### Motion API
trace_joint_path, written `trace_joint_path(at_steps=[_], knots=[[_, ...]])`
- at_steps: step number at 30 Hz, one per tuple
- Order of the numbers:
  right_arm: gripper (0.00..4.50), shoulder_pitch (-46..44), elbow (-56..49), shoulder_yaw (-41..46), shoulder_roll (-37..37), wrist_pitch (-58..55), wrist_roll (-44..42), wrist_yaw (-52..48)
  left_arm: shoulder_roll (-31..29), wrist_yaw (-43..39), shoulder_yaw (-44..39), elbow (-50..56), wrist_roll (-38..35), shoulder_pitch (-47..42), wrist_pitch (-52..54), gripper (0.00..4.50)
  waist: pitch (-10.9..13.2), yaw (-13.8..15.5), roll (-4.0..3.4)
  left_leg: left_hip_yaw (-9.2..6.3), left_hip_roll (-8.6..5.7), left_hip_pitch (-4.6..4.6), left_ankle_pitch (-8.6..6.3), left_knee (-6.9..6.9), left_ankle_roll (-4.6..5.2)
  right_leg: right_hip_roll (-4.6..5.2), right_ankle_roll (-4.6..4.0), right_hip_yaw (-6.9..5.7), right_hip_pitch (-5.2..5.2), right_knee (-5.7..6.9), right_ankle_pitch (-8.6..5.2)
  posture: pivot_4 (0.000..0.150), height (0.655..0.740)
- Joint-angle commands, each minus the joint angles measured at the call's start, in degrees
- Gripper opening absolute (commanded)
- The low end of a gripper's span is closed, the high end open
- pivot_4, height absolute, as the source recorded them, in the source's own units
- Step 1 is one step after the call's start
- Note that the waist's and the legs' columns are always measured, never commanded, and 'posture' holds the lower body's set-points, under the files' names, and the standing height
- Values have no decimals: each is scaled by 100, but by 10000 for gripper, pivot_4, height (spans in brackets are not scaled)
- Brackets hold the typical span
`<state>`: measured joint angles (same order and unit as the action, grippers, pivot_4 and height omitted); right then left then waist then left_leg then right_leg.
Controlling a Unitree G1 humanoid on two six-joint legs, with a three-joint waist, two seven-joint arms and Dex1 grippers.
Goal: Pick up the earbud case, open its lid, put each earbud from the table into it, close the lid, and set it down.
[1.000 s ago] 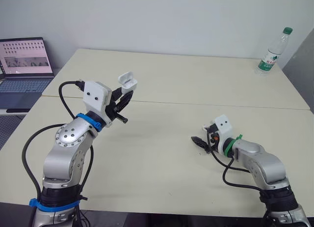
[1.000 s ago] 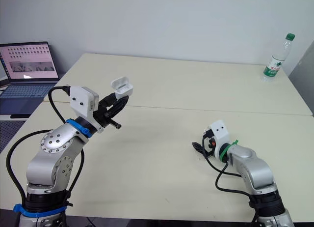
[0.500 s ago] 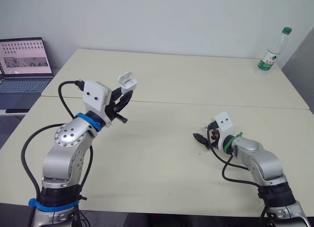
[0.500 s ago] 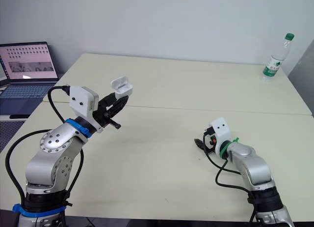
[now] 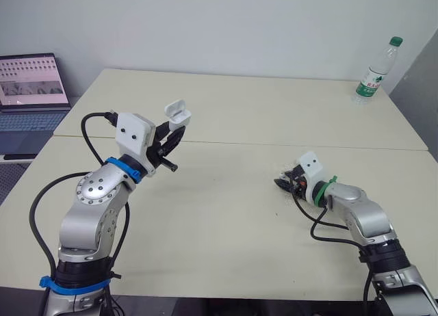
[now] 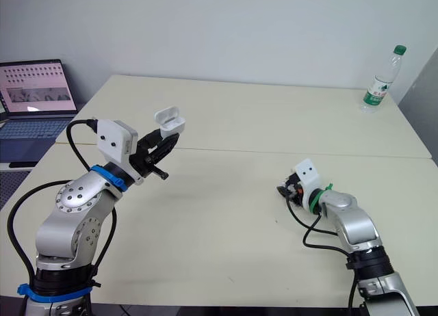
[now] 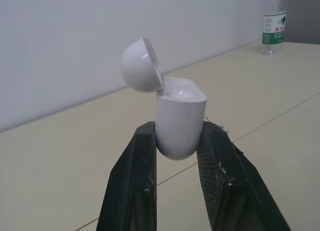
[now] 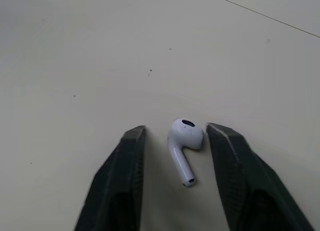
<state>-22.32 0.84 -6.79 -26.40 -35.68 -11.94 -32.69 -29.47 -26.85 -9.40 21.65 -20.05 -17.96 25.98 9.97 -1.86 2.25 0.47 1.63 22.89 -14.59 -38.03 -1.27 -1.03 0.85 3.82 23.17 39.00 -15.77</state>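
On the tabletop (image 5: 226, 220) toward its right an earbud (image 8: 184, 143), earbud case (image 7: 179, 118) above its left, bottle (image 5: 373, 71) at far-right corner, laptop (image 5: 31, 90) beyond left edge.

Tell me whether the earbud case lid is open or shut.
Open. The earbud case, clamped upright in the left gripper, has its rounded lid hinged back off the body, baring the top. Its contents: cannot tell.
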Motion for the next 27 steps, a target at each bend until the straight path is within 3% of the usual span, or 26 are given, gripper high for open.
trace_joint_path(at_steps=[1, 2, 8, 14, 18, 27], knots=[[6021, -21, 311, -116, -8, 18, 185, -44, -52, 20, -106, 160, 9, -50, -110, 7510, 0, 0, 0, 1, 0, 0, 0, 0, 0, 0, 0, 1, 0, 0, 0, 1500, 7400], [3923, -39, 330, -110, -12, 32, 181, -62, -49, 21, -102, 159, 12, -52, -112, 7510, 0, 0, 0, 1, 0, 0, 0, -1, 0, 0, 0, 2, 0, 0, 0, 1500, 7400], [3997, -96, 25, 69, -627, 172, -128, -1041, 36, 45, -71, 95, 23, -51, -197, 7510, 2, 15, -2, 1, -3, 2, 0, 0, 0, 1, 0, 1, 1, -1, 0, 1500, 7400], [3997, -539, 49, -135, -3074, 1247, 72, -3734, 383, 174, -11, -40, 66, -17, -537, 7510, 23, 32, -34, 7, -20, 13, -3, 0, 5, 19, 12, 2, 5, -13, 0, 1500, 7400], [3997, -449, 610, -296, -4159, 2170, 566, -4591, 625, 244, 93, -205, 196, -10, -798, 7510, 22, 22, -32, -2, -6, 8, -4, 7, 5, 8, 7, -7, 4, -13, -3, 1500, 7400], [3997, -275, 2585, -627, -4378, 4526, 1807, -4388, 978, 388, 313, -231, 399, 104, -1078, 7510, 22, 0, -33, 28, -8, -4, -3, 1, 5, 9, 5, 22, 4, -4, -4, 1500, 7400]])
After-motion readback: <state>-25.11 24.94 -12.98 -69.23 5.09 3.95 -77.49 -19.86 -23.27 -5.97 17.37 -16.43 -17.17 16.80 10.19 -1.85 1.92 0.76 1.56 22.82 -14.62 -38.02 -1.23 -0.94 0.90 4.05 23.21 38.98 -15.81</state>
